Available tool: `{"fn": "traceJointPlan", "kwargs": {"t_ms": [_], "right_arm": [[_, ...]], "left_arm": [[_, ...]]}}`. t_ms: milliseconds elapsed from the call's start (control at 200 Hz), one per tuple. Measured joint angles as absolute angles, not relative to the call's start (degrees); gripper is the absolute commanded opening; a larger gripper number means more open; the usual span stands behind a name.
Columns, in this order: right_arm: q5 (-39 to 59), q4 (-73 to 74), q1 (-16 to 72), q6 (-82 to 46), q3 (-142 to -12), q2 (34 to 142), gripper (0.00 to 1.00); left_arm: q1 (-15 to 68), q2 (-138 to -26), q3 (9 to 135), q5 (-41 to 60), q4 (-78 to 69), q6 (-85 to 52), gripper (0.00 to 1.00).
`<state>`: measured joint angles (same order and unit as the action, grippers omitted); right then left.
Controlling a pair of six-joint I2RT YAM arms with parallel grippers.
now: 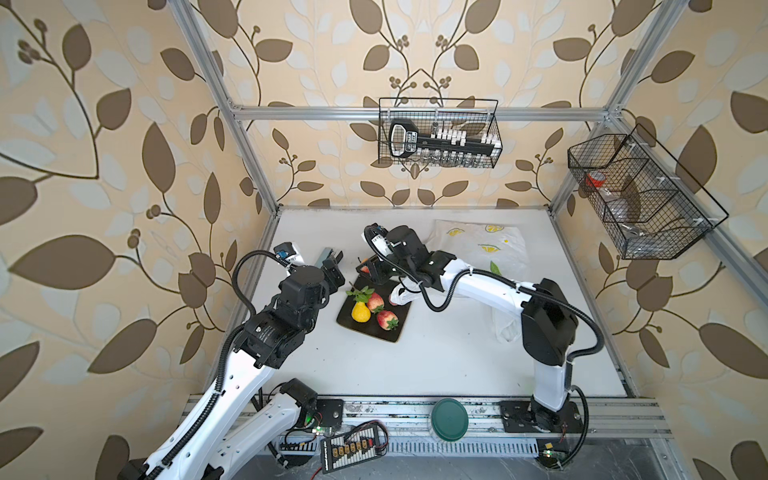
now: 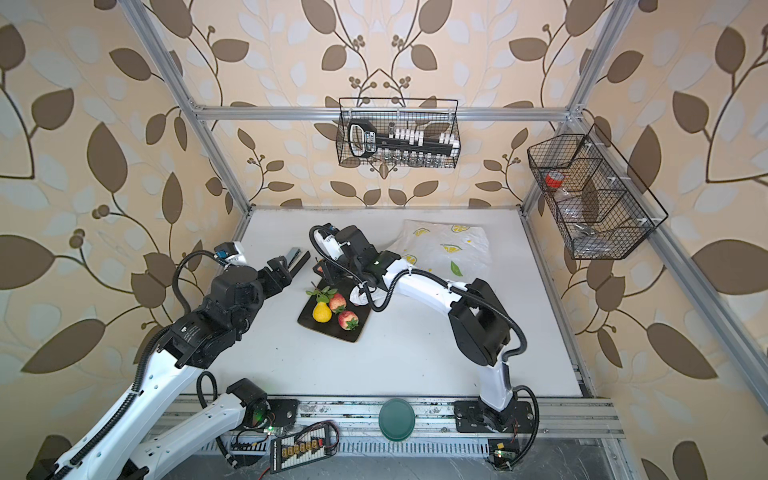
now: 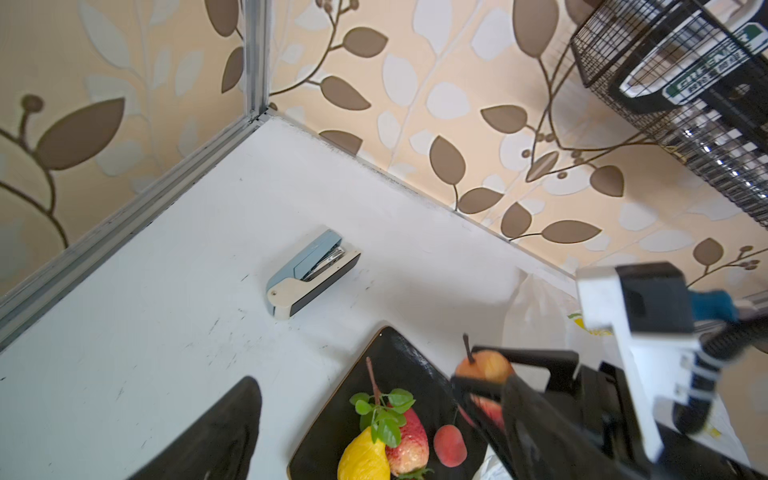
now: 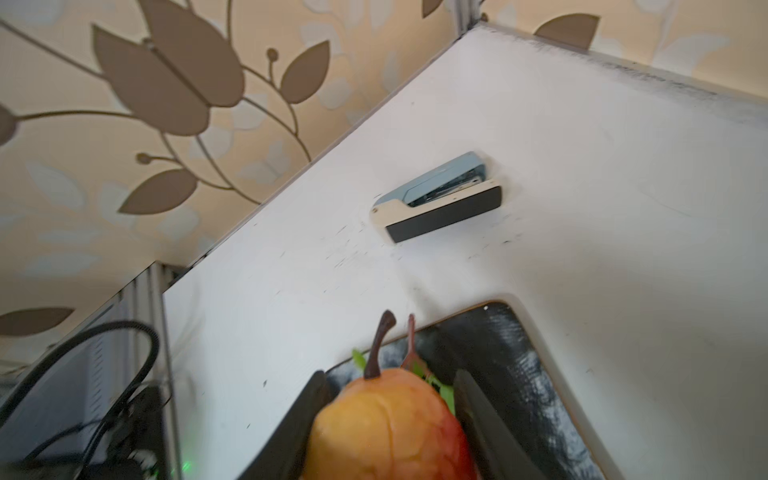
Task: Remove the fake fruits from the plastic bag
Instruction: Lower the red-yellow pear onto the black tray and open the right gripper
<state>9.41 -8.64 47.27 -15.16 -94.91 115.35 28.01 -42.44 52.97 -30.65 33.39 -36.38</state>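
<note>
Delivery: the right gripper (image 4: 390,386) clamps a red-yellow pear (image 4: 395,432) over the black plate (image 1: 376,331), apparently to join fruits (image 1: 375,302) already unbagged.

the only lettering i can nearly read sits on the black tool case (image 3: 665,99) in the wire basket (image 3: 602,54): white capitals on a green label (image 3: 706,68), seemingly starting "green" (the rest smears out). the print on the charger board (image 1: 353,451) is too small for me.

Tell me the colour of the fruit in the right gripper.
The fruit is yellow-orange with a red side and a brown stem, clearest in the right wrist view.
</note>
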Motion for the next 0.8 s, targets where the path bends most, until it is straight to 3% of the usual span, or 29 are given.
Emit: {"fn": "traceJointPlan", "kwargs": {"t_ms": [300, 500, 665, 800], "right_arm": [[4.38, -16.8, 46.13, -16.53, -107.35, 130.61, 0.41], [4.03, -20.32, 45.28, -16.67, -108.86, 133.62, 0.43], [4.56, -20.67, 44.95, -16.75, -108.88, 135.0, 0.49], [5.89, -20.82, 44.97, -16.91, -109.6, 136.59, 0.61]], "left_arm": [[28.01, -40.42, 50.87, -29.56, 34.76, -35.05, 0.9], [28.01, -40.77, 50.37, -28.32, 34.74, -34.85, 0.9], [28.01, -41.25, 50.37, -27.53, 34.96, -34.83, 0.91], [28.01, -41.93, 50.39, -27.42, 35.73, -34.79, 0.91]]}}
